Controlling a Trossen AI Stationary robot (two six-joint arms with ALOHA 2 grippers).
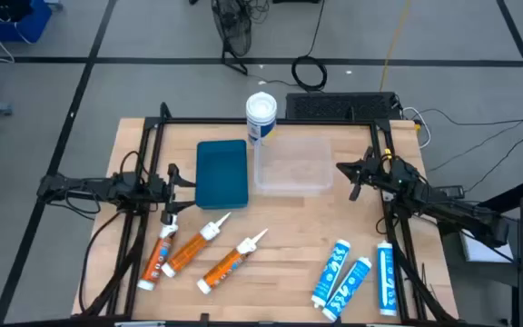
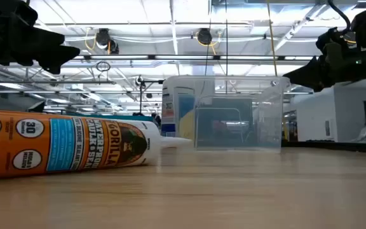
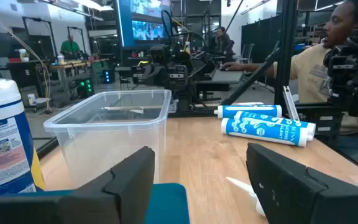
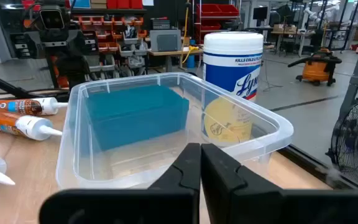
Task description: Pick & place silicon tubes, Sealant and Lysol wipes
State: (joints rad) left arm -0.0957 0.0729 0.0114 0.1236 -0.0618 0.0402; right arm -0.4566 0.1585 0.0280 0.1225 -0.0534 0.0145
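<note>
The Lysol wipes canister [image 1: 261,114], with a white lid and a blue-and-yellow label, stands upright on its base by the far left corner of a clear plastic tub [image 1: 291,164]. It also shows in the right wrist view [image 4: 232,65] and the left wrist view [image 3: 2,130]. Three orange sealant tubes [image 1: 193,245] lie on the table at the near left. Three blue-and-white silicone tubes [image 1: 350,280] lie at the near right. My left gripper [image 1: 178,179] is open and empty, left of a teal box [image 1: 222,173]. My right gripper [image 1: 348,173] is shut and empty, right of the tub.
The teal box lies flat between my left gripper and the tub. An orange tube [image 2: 56,143] lies close before the low camera. A black frame borders the table's sides. A person [image 3: 328,56] sits beyond the table. Bare wood [image 1: 280,218] shows at the table's middle.
</note>
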